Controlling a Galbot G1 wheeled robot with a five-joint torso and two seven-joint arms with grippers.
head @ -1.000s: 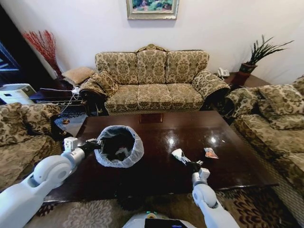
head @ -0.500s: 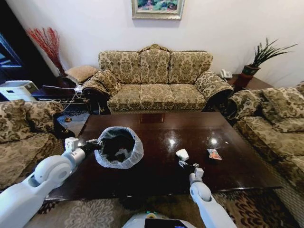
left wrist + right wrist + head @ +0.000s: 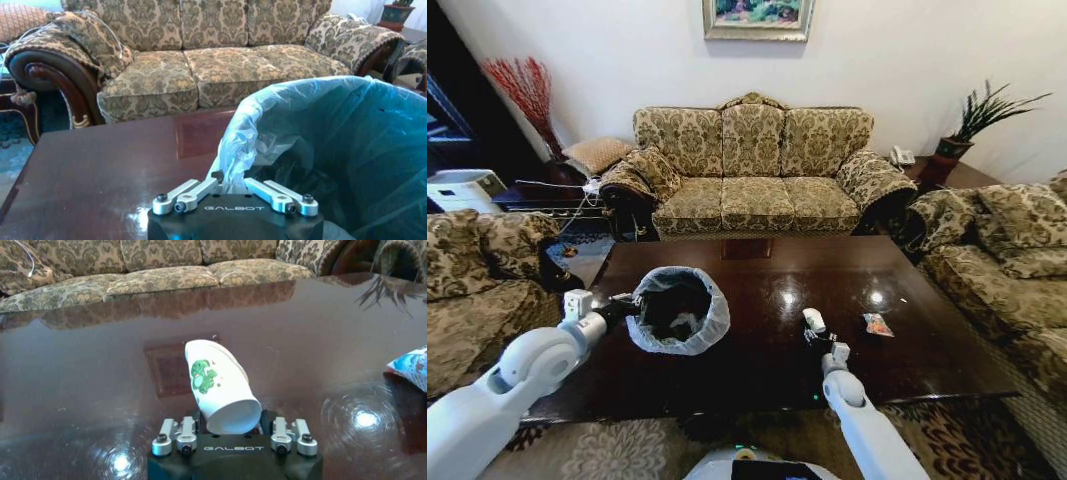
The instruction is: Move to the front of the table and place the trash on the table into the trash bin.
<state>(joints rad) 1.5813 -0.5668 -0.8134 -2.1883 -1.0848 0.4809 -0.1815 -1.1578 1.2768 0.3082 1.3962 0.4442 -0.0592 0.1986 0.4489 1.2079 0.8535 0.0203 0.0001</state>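
Observation:
On the dark glossy table (image 3: 757, 365) stands the trash bin (image 3: 677, 310), lined with a whitish bag (image 3: 333, 150). My left gripper (image 3: 630, 302) (image 3: 227, 185) is at the bin's left rim, shut on the folded bag edge. Right of the bin and low over the table, my right gripper (image 3: 817, 338) (image 3: 230, 429) is closing on a piece of trash. It is a white paper cup (image 3: 813, 321) (image 3: 220, 390) with a green print, tilted with its open end toward the wrist. A colourful snack wrapper (image 3: 874, 324) (image 3: 410, 367) lies on the table right of the cup.
A patterned three-seat sofa (image 3: 752, 165) stands beyond the table's far edge. Matching armchairs flank it on the left (image 3: 472, 290) and right (image 3: 1007, 260). A patterned rug (image 3: 947, 440) lies beneath the table's near edge.
The head camera shifted a little at first. My right arm has come down to the cup, and its open gripper has begun to close. The left gripper and bin have stayed put.

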